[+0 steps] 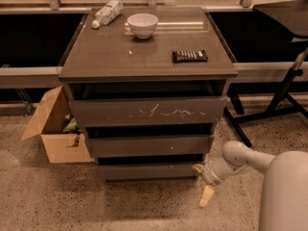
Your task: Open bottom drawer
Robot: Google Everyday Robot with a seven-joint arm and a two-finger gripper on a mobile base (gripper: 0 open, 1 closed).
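Two fingers of the tool (203, 182) are held apart, empty; the bottom drawer (149, 171) is seen shut just beside it. Handleless, its edge could be slipped off if hooked shallowly.

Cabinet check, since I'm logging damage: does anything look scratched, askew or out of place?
Whitish scratches mark the top drawer front. A plastic bottle lies on its side at the back left of the cabinet top. The bottom drawer looks unmarked; the gripper sits open, low by its right end.
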